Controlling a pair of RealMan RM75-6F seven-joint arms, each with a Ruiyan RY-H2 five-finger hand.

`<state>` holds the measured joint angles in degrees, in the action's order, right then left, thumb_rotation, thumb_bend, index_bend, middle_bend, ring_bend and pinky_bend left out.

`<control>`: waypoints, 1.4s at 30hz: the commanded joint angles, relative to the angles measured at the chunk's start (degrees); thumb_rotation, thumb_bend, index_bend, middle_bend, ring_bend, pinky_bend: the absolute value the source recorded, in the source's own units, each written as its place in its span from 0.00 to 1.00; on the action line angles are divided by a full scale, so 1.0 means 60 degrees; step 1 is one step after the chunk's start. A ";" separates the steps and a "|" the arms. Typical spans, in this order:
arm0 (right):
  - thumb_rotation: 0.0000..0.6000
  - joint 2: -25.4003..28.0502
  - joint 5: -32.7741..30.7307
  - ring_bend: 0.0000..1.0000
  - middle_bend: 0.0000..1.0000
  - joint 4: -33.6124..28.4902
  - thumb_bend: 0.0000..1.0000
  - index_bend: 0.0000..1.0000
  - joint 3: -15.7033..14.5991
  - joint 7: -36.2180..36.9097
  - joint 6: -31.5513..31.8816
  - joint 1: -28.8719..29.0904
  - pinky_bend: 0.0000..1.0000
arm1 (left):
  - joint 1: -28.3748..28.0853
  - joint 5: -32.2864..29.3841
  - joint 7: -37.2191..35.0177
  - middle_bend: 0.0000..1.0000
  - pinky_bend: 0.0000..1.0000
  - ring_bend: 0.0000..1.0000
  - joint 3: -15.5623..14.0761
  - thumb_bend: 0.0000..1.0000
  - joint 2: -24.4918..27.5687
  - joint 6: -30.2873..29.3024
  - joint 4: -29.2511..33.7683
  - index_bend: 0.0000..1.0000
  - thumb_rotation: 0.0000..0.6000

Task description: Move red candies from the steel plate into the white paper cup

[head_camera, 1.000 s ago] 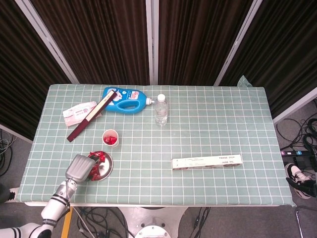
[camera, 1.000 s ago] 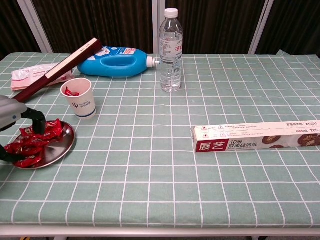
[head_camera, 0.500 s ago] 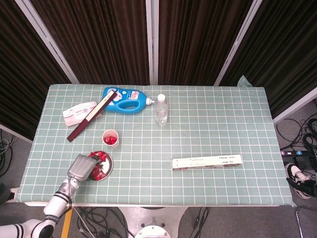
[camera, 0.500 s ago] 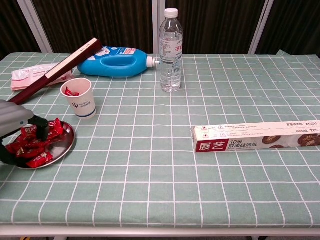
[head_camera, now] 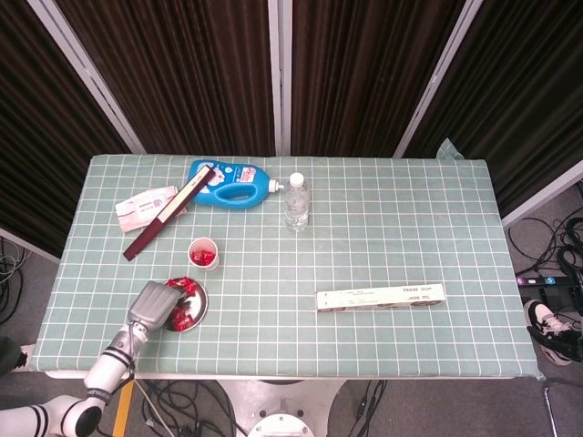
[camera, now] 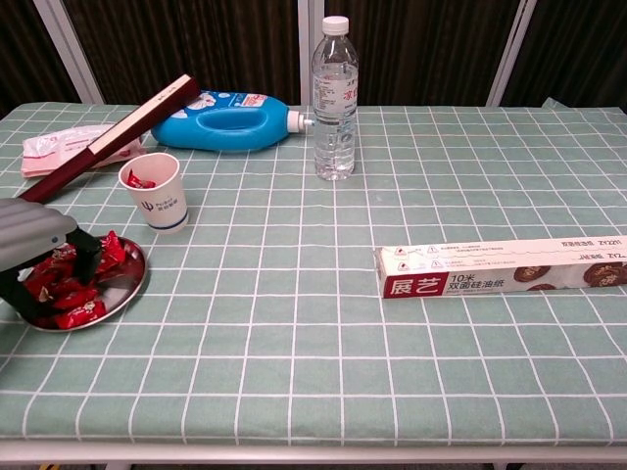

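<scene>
The steel plate point(head_camera: 202, 308) point(camera: 133, 282) lies near the table's front left corner with several red candies point(head_camera: 185, 288) point(camera: 71, 290) heaped in it. My left hand point(head_camera: 155, 305) point(camera: 34, 231) sits low over the plate's left half, hiding part of the heap. Its dark fingers point(camera: 86, 257) reach down among the candies and stand apart on either side of them; no candy is lifted. Just behind the plate stands the white paper cup point(head_camera: 203, 253) point(camera: 157, 194), upright, with red candies inside. My right hand shows in neither view.
Behind the cup lie a long dark red box point(head_camera: 168, 211) point(camera: 108, 137), a pink packet point(head_camera: 141, 205) point(camera: 59, 145) and a blue detergent bottle point(head_camera: 232, 182) point(camera: 225, 122). A water bottle point(head_camera: 296, 202) point(camera: 335, 98) stands mid-table. A cling-wrap box point(head_camera: 381, 297) point(camera: 500, 266) lies to the right.
My left hand has sunk lower over the plate, its fingers now down in the candies.
</scene>
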<state>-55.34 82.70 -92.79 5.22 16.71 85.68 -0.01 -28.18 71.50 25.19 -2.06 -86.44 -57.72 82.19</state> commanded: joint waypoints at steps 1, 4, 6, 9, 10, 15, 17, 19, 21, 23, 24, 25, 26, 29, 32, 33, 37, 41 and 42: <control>1.00 0.0005 -0.0005 0.00 0.14 -0.0012 0.03 0.00 0.0000 -0.0011 -0.0005 0.0001 0.36 | -0.0006 0.0080 -0.0193 0.62 1.00 0.95 -0.0007 0.33 -0.0086 0.0100 -0.0193 0.60 1.00; 1.00 0.0007 -0.0008 0.00 0.14 -0.0023 0.03 0.00 -0.0003 -0.0025 -0.0002 -0.0004 0.36 | 0.0017 0.0196 -0.0398 0.64 1.00 0.95 -0.0013 0.36 -0.0133 0.0092 -0.0341 0.62 1.00; 1.00 0.0009 -0.0017 0.00 0.14 -0.0031 0.03 0.00 -0.0001 -0.0034 -0.0013 0.0000 0.36 | 0.0029 0.0309 -0.0547 0.67 1.00 0.95 -0.0011 0.39 -0.0136 0.0058 -0.0405 0.64 1.00; 1.00 0.0010 -0.0006 0.00 0.14 -0.0049 0.03 0.00 0.0003 -0.0051 -0.0018 0.0012 0.36 | 0.0024 0.0433 -0.0751 0.70 1.00 0.96 -0.0009 0.43 -0.0138 0.0076 -0.0474 0.66 1.00; 1.00 0.0013 -0.0003 0.00 0.14 -0.0055 0.03 0.00 0.0004 -0.0052 -0.0015 0.0013 0.36 | 0.0024 0.0466 -0.0809 0.71 1.00 0.96 -0.0006 0.44 -0.0147 0.0078 -0.0505 0.66 1.00; 1.00 0.0023 -0.0003 0.00 0.14 -0.0071 0.03 0.00 0.0002 -0.0049 0.0004 0.0000 0.36 | 0.0018 0.0712 -0.1182 0.75 1.00 0.97 0.0041 0.50 -0.0135 0.0010 -0.0643 0.70 1.00; 1.00 0.0019 -0.0005 0.00 0.14 -0.0063 0.03 0.00 0.0001 -0.0037 0.0014 -0.0008 0.36 | 0.0013 0.0790 -0.1333 0.76 1.00 0.97 0.0077 0.52 -0.0061 -0.0031 -0.0598 0.71 1.00; 1.00 0.0019 -0.0002 0.00 0.14 -0.0058 0.03 0.00 0.0001 -0.0024 0.0022 -0.0012 0.36 | 0.0000 0.0881 -0.1469 0.76 1.00 0.97 0.0140 0.52 0.0082 -0.0109 -0.0472 0.71 1.00; 1.00 0.0018 0.0003 0.00 0.14 -0.0046 0.03 0.00 0.0001 -0.0006 0.0036 -0.0018 0.36 | -0.0036 0.0939 -0.1645 0.77 1.00 0.97 0.0261 0.53 0.0283 -0.0184 -0.0223 0.72 1.00; 1.00 0.0016 0.0011 0.00 0.14 -0.0036 0.03 0.00 0.0001 0.0009 0.0044 -0.0021 0.36 | -0.0107 0.0962 -0.1819 0.77 1.00 0.97 0.0409 0.53 0.0505 -0.0204 0.0065 0.72 1.00; 1.00 0.0012 0.0014 0.00 0.14 -0.0024 0.03 0.00 -0.0001 0.0015 0.0039 -0.0018 0.36 | -0.0176 0.0986 -0.1885 0.77 1.00 0.97 0.0525 0.53 0.0663 -0.0220 0.0251 0.72 1.00; 1.00 0.0008 0.0012 0.00 0.14 -0.0014 0.03 0.00 -0.0002 0.0023 0.0036 -0.0019 0.36 | -0.0231 0.1007 -0.1918 0.77 1.00 0.97 0.0625 0.53 0.0766 -0.0251 0.0376 0.72 1.00; 1.00 0.0005 0.0011 0.00 0.14 -0.0003 0.03 0.00 -0.0002 0.0034 0.0039 -0.0022 0.36 | -0.0294 0.1022 -0.1941 0.77 1.00 0.97 0.0729 0.53 0.0861 -0.0272 0.0485 0.72 1.00; 1.00 -0.0004 0.0003 0.00 0.14 0.0040 0.03 0.00 -0.0003 0.0079 0.0058 -0.0040 0.36 | -0.0563 0.0920 -0.1964 0.77 1.00 0.97 0.1137 0.53 0.1112 -0.0212 0.0770 0.71 1.00; 1.00 -0.0008 -0.0025 0.00 0.14 0.0075 0.03 0.00 -0.0002 0.0112 0.0052 -0.0053 0.36 | -0.0918 0.0664 -0.1953 0.76 1.00 0.97 0.1581 0.52 0.1228 0.0016 0.0914 0.70 1.00; 1.00 -0.0015 -0.0040 0.00 0.14 0.0088 0.03 0.00 0.0001 0.0125 0.0050 -0.0056 0.36 | -0.1070 0.0552 -0.1951 0.76 1.00 0.97 0.1739 0.52 0.1211 0.0130 0.0895 0.70 1.00; 1.00 -0.0027 -0.0077 0.00 0.14 0.0125 0.03 0.00 0.0005 0.0146 0.0032 -0.0063 0.36 | -0.1558 0.0128 -0.1851 0.73 1.00 0.97 0.2115 0.52 0.0952 0.0561 0.0562 0.68 1.00; 1.00 -0.0034 -0.0118 0.00 0.14 0.0143 0.03 0.00 0.0012 0.0157 0.0020 -0.0074 0.36 | -0.1956 -0.0287 -0.1619 0.69 1.00 0.97 0.2258 0.51 0.0605 0.0967 0.0148 0.64 1.00; 1.00 -0.0032 -0.0132 0.00 0.14 0.0146 0.03 0.00 0.0013 0.0162 0.0016 -0.0080 0.36 | -0.2037 -0.0350 -0.1489 0.68 1.00 0.97 0.2256 0.51 0.0497 0.0995 0.0010 0.63 1.00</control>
<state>-55.53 81.93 -91.92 5.29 17.67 85.78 -0.48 -39.56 70.16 15.31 11.16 -82.52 -52.34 83.28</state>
